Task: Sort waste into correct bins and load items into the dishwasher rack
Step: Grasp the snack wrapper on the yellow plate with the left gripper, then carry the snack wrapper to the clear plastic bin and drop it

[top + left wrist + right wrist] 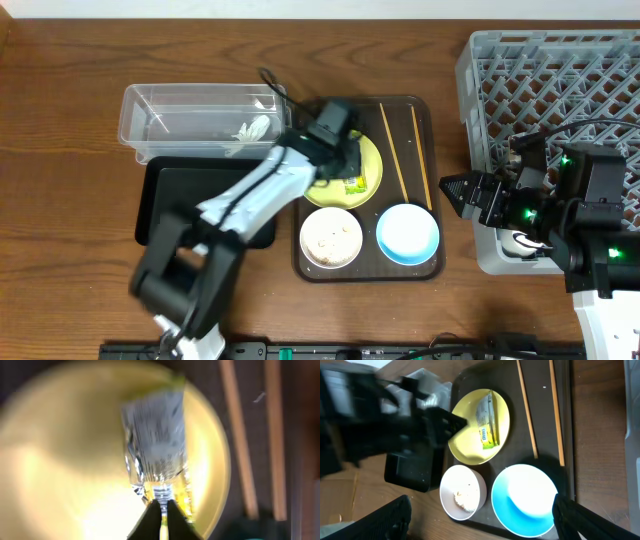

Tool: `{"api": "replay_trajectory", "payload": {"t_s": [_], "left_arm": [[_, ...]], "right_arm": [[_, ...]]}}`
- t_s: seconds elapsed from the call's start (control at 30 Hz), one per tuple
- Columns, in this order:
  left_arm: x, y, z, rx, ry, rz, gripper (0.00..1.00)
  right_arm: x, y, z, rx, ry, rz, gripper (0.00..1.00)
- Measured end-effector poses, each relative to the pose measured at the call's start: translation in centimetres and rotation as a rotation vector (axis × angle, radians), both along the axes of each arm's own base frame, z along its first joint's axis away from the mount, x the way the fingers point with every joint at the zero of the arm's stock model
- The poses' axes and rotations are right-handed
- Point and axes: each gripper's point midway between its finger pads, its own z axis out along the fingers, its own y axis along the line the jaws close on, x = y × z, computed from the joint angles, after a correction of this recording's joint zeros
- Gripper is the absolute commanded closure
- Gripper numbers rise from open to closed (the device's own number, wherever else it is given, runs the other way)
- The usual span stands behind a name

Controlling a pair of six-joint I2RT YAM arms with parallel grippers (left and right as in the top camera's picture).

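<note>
Left claw: the left gripper [161, 512] has its fingers drawn together to a sliver. As far as the blurred wrist view shows, they are still empty, above the near end of the snack wrapper [156, 435].
Wrapper's lie: it stretches straight away from the fingertips. Its long axis runs roughly parallel to the two chopsticks [240, 435] at its right.
Wrapper's place: it is on the right half of the yellow plate [65, 460]. It rests there, not yet lifted.
Plate's place: it sits at the far left of the brown serving tray [398, 115], with the white bowl [331, 237] and the light blue bowl [407, 232] nearer the robot.
Way to the bins: the clear tub [190, 115] and the black tray [175, 195] both lie to the left of the plate, just beside the serving tray. The carry is probably a short sideways one, across the wrapper's length.
Right claw: the right gripper [450, 190] has its fingers spread wide and holds nothing. It hangs between the serving tray and the dishwasher rack [560, 70], well apart from the wrapper.
Nearer arm: the left arm, for both the wrapper and the bins.
Risk: a thin pinch on one end may let the crinkled foil slip.
</note>
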Motion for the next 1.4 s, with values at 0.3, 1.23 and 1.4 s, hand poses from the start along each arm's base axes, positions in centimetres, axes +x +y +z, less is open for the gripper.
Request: {"api": "replay_trajectory", "payload": {"t_s": [0.3,1.23,1.4], "left_arm": [[0.7,-0.6,1.0,-0.016,-0.045,-0.025,0.35],[1.6,4.3,3.6,-0.008,-0.04,0.035,0.94],[4.3,10.5,11.5,-0.01,-0.235,0.206,0.93]], "right_arm": [[0.0,0.0,0.0,0.0,0.0,0.0,0.11],[0.0,0.0,0.0,0.0,-0.002,0.0,0.12],[0.0,0.0,0.0,0.0,-0.002,0.0,0.11]]}}
